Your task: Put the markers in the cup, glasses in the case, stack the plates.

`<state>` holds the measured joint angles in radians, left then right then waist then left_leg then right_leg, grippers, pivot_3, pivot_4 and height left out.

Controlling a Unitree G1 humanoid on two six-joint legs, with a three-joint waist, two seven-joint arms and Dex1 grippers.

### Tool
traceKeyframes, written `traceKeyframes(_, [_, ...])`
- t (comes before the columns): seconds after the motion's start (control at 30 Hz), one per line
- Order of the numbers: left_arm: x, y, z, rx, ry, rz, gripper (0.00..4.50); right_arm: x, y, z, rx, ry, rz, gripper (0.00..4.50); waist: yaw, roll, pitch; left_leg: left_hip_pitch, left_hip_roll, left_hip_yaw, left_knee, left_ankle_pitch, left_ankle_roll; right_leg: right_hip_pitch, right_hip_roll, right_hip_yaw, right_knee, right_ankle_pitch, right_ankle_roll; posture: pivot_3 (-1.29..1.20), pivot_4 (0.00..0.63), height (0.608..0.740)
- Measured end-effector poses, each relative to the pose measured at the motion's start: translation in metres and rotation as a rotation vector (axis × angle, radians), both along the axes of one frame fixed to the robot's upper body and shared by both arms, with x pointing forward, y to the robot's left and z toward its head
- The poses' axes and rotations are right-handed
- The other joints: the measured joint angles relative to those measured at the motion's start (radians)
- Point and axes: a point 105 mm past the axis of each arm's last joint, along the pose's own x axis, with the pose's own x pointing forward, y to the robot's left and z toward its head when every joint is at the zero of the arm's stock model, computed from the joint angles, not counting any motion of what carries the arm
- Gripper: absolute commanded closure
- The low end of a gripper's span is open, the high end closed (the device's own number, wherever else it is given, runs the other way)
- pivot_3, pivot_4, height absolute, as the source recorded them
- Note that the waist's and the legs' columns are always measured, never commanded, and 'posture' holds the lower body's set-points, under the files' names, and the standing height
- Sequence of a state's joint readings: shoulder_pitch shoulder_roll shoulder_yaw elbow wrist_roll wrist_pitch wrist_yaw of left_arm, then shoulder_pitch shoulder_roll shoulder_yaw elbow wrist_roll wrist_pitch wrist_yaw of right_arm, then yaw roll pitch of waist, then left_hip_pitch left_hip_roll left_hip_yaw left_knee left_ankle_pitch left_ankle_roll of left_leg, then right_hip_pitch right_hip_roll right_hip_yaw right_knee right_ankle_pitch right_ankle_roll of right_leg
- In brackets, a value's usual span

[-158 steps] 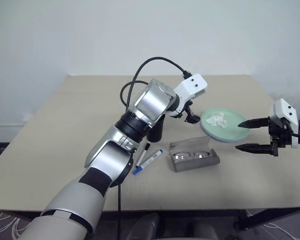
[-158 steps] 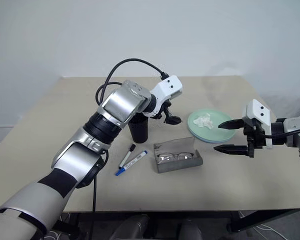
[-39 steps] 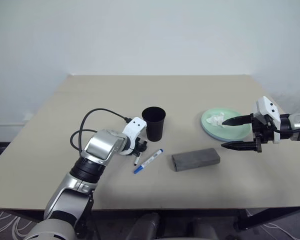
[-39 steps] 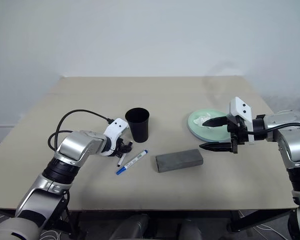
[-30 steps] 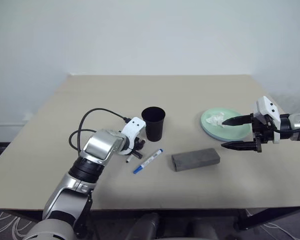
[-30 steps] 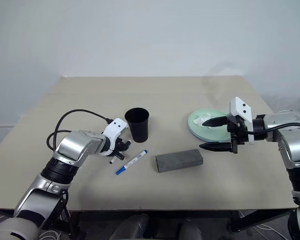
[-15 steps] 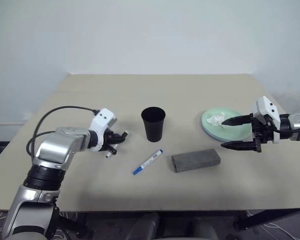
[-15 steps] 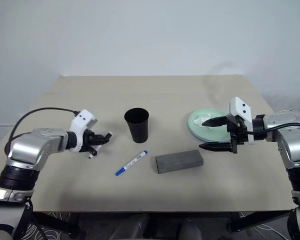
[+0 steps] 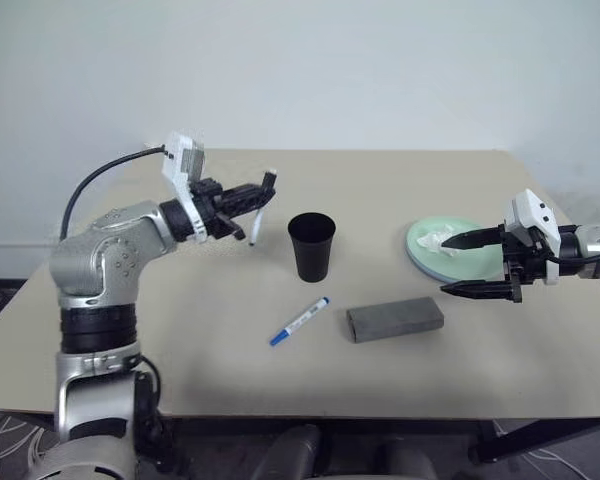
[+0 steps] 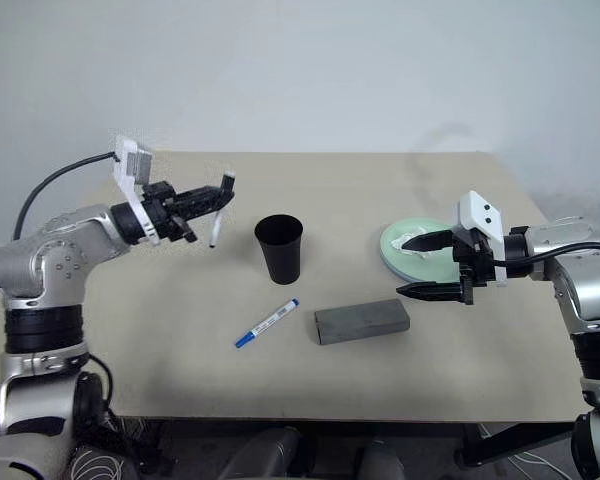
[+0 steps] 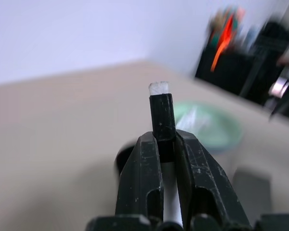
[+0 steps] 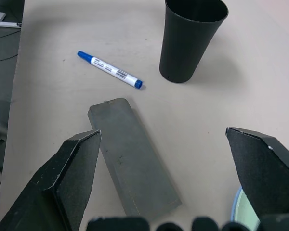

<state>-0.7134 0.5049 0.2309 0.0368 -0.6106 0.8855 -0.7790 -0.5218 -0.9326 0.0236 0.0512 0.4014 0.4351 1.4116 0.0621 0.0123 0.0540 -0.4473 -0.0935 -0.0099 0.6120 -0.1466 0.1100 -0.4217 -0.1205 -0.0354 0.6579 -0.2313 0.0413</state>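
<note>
I count two markers, a black-capped one (image 9: 261, 205) and a blue-capped one (image 9: 299, 322); one black cup (image 9: 311, 246); one closed grey case (image 9: 394, 322); one green plate (image 9: 450, 258); one crumpled tissue (image 9: 432, 240).

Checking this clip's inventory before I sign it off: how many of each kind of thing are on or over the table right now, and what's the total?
Markers: 2 (black-capped marker held in the left gripper, blue-capped marker lying on the table)
Cups: 1 (black cup)
Cases: 1 (grey case, lid shut)
Plates: 1 countable (green plate); any second plate underneath cannot be told
Tissues: 1 (white tissue on the plate)
Total: 6
</note>
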Motion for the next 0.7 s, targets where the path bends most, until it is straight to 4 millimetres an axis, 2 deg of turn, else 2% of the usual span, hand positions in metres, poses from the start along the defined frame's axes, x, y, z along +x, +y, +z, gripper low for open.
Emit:
traceKeyframes(0.1, [0.007, -0.012, 0.004, -0.08, -0.049, 0.014, 4.33, 0.001, 0.001, 0.0, 0.005, -0.005, -0.006, 0.0, 0.0, 0.0, 0.0, 0.0, 0.0, 0.0, 0.001, 0.0, 0.0, 0.0, 0.0, 0.0, -0.001, 0.002, 0.001, 0.0, 0.0, 0.722])
traceKeyframes(0.3, [0.02, -0.03, -0.002, -0.198, -0.073, 0.027, 4.33, 0.001, 0.002, 0.0, 0.008, -0.008, -0.015, 0.0, 0.0, -0.002, 0.0, 0.0, 0.0, 0.0, 0.003, 0.0, 0.0, 0.001, 0.0, 0.0, -0.002, 0.005, 0.004, 0.0, 0.0, 0.722])
traceKeyframes(0.43, [0.03, -0.04, -0.005, -0.191, -0.115, 0.048, 4.33, 0.001, 0.005, 0.002, 0.019, -0.017, -0.02, 0.0, 0.0, -0.002, 0.0, 0.0, 0.0, 0.0, 0.003, 0.0, 0.0, 0.002, 0.0, -0.001, -0.003, 0.005, 0.004, 0.0, 0.0, 0.722])
traceKeyframes(0.7, [0.041, -0.053, -0.029, -0.141, -0.111, 0.075, 4.33, 0.001, 0.006, 0.001, 0.037, -0.015, -0.034, 0.0, 0.0, -0.003, 0.0, 0.0, 0.0, 0.0, 0.004, 0.0, 0.0, 0.004, 0.0, -0.002, -0.004, 0.005, 0.004, 0.0, 0.0, 0.722])
